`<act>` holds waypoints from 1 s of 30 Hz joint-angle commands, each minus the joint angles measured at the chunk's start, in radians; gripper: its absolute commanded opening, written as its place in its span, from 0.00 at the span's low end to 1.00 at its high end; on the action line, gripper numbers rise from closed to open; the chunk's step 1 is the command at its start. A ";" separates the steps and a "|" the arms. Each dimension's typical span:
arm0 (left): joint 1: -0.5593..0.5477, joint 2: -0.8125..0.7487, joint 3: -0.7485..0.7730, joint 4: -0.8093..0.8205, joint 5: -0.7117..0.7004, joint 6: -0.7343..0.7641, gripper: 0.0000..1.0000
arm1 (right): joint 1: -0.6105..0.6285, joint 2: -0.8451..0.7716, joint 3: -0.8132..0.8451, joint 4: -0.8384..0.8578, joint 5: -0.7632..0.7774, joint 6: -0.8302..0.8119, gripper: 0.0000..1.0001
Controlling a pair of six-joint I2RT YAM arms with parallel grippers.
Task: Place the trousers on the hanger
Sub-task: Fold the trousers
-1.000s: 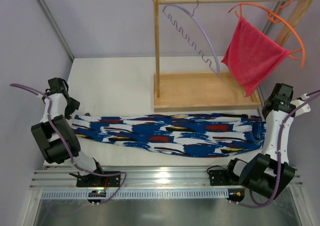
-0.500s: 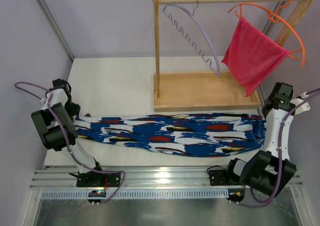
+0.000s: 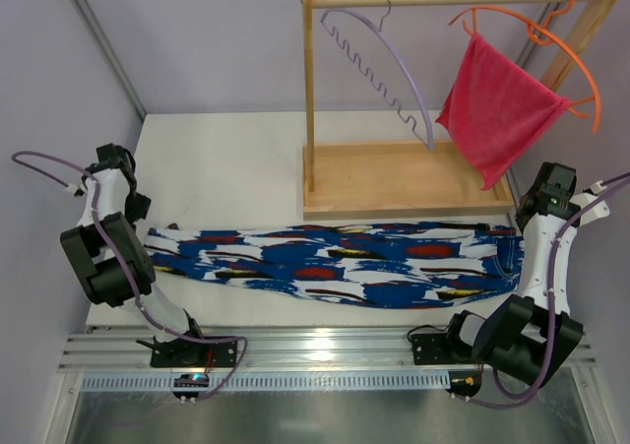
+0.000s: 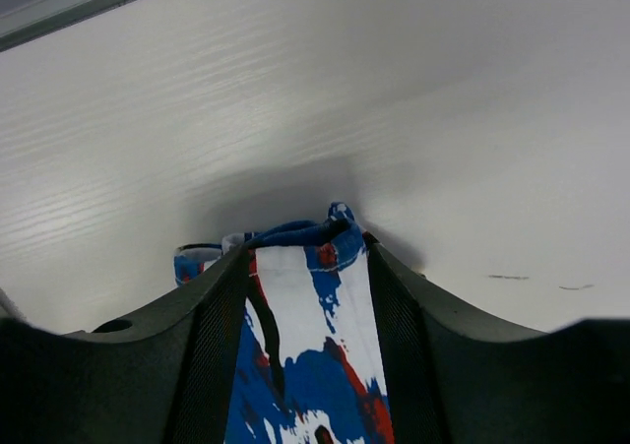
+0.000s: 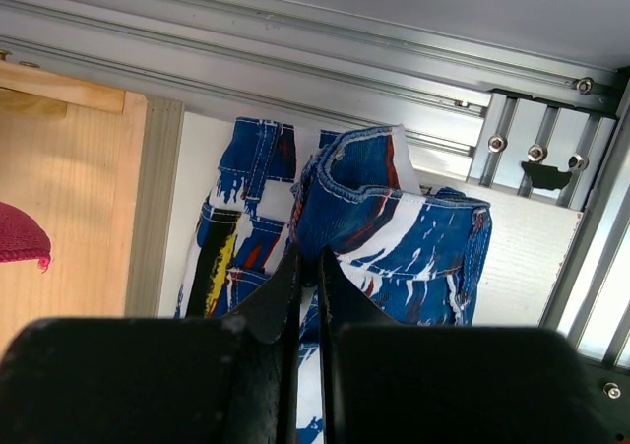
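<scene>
At opposite ends of the trousers point(image 3: 335, 264), the left gripper point(image 4: 307, 267) was half open around cloth and the right gripper point(image 5: 308, 282) pinched cloth; bare table point(image 3: 226, 168) lay at twelve o'clock.

**Arm hardware: visible condition**

Both arms have white link sections joined by bulky black joint housings. A thin purple cable runs along each arm and loops clear near the wrist. Black base brackets sit on a silver aluminium rail. The left gripper point(image 4: 305, 365) has matte black fingers point(image 4: 202, 350) with a fine mesh texture inside. The right gripper point(image 5: 307, 296) has smooth black fingers tapering to points.
</scene>
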 commanded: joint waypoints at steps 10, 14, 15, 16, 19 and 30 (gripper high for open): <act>-0.004 -0.050 0.071 -0.115 0.068 -0.248 0.60 | -0.007 -0.030 0.013 0.056 0.004 -0.020 0.04; -0.004 0.012 0.075 -0.129 0.075 -0.271 0.60 | -0.007 -0.022 0.018 0.056 0.004 -0.020 0.04; -0.003 0.030 0.071 -0.126 0.075 -0.274 0.61 | -0.007 -0.020 0.018 0.058 0.003 -0.019 0.04; -0.004 0.035 0.063 -0.120 0.078 -0.274 0.60 | -0.007 -0.017 0.018 0.059 0.003 -0.017 0.04; -0.004 0.069 0.046 -0.105 0.084 -0.274 0.59 | -0.007 -0.010 0.019 0.065 0.001 -0.015 0.04; -0.003 0.096 0.015 -0.074 0.067 -0.228 0.18 | -0.004 0.019 0.039 0.067 0.000 -0.017 0.04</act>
